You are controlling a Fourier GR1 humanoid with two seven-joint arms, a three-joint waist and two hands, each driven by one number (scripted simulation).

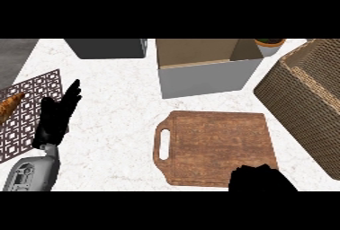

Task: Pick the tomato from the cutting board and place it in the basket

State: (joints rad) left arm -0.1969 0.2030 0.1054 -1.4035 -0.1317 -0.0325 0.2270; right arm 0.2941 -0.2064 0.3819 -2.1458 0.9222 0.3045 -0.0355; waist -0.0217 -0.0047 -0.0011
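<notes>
Cutting board [216, 148]: brown wood, rectangular with rounded corners, flat on the white marbled tabletop, slot handle at its left end. Shallow groove runs round the edge.
Board surface: bare where visible; near right corner is covered.
Tomato: not visible anywhere; possibly hidden at the covered corner, cannot tell.
Basket [309, 96]: woven, tan-brown wicker, large, just right of the board, tilted in view, partly cut off by the right edge.

Wood, wicker and stone.
Matt grained wooden cutting board [216, 146], rough woven basket [309, 94], smooth speckled white counter [119, 130].
</notes>
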